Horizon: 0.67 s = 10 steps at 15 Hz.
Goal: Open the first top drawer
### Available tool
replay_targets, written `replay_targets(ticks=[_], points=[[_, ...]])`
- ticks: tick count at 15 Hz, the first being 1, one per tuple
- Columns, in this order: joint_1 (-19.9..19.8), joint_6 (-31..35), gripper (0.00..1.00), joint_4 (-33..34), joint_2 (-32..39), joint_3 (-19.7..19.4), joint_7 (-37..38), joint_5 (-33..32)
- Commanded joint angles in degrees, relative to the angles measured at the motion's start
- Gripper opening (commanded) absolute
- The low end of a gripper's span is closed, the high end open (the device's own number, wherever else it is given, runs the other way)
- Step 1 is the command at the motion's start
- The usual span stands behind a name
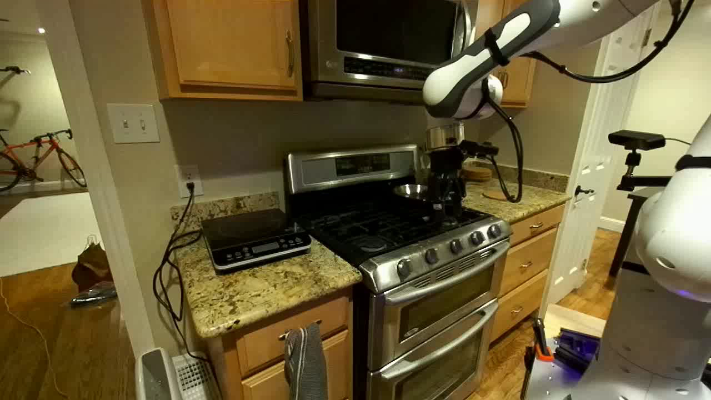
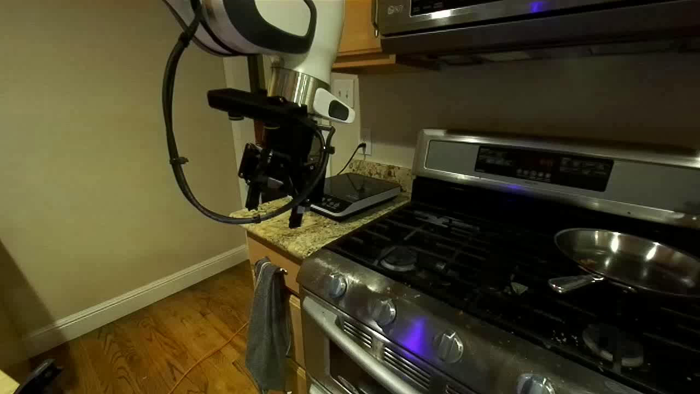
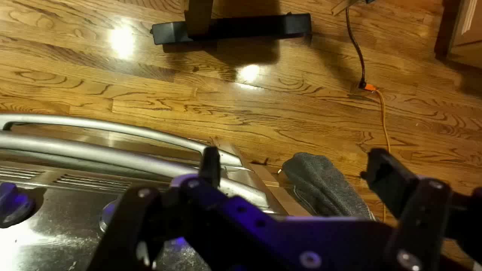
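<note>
The fingers [image 3: 391, 182] are standing wide and empty, while the drawer [image 1: 263, 345], presumably the one with the towel [image 1: 306, 362], is lying lower, beside the stove [image 1: 417, 266], its length running level.

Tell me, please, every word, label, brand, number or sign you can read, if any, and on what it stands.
No text reads clearly.
Microwave: brand and panel marks, too blurred.
Stove panel: marks, too small and blurred.
Hotplate: control marks, too small.
Upper oven door: one small mark, illegible.
</note>
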Motion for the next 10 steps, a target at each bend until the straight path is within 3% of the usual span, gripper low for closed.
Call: replay_targets(ticks=[1, 7, 10], points=[[-1.31, -0.16, 1.00, 0.12, 0.11, 1.22, -0.25, 0.27], [-1.31, -0.16, 1.00, 0.12, 0.11, 1.22, -0.25, 0.27], [-0.35, 3.55, 1.00, -2.32, -0.24, 2.77, 0.03, 0.54]])
